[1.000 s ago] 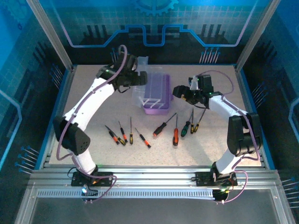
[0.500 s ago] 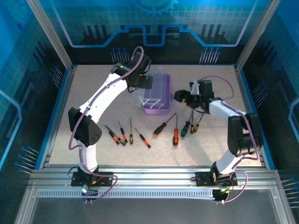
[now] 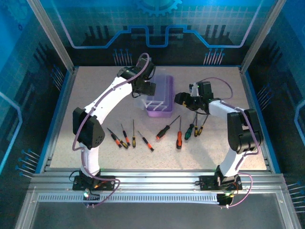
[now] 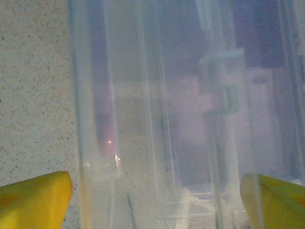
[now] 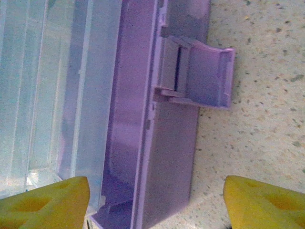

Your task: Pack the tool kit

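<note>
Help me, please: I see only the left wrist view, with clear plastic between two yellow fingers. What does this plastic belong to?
Observer: It is the clear lid of the purple case, which stands open on the table.
Operator: Where is the right gripper?
Observer: The right gripper is at the case's right side, fingers apart. The purple latch is between them, untouched.
Operator: Are the screwdrivers packed?
Observer: No, the screwdrivers lie on the table in front of the case.
</note>
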Tool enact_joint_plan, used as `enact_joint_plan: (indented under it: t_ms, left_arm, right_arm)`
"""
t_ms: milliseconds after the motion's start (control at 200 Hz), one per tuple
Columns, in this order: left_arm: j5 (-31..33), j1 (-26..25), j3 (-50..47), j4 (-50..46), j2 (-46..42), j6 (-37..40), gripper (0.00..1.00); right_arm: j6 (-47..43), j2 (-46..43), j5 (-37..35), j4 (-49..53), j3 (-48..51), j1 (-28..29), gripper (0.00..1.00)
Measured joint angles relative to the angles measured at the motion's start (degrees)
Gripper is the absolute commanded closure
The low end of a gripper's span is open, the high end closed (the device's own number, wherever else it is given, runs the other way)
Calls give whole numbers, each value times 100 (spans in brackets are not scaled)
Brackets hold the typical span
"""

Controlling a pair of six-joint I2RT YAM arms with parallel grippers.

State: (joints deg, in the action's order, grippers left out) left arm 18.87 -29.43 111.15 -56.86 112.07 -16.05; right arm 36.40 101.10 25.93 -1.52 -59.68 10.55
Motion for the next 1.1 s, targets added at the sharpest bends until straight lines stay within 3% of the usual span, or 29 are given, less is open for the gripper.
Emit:
enact_joint_plan:
  t_ms: [290, 540, 825, 1101]
  left_arm:
    - [-140, 13, -643, 413, -361, 61, 24]
    - [-833, 284, -1405, 1075, -1040, 76, 29]
    - [-1360, 597, -1954, 1639, -1325, 42, 31]
    - [-2109, 1104, -2824, 2428, -1757, -192, 31]
  right_arm:
    - [-2, 157, -74, 66, -199, 190, 28]
    - [-37, 385, -199, 203, -407, 195, 32]
    - [-157, 831, -400, 507, -960, 345, 39]
    - [-243, 1182, -688, 817, -1211, 428, 51]
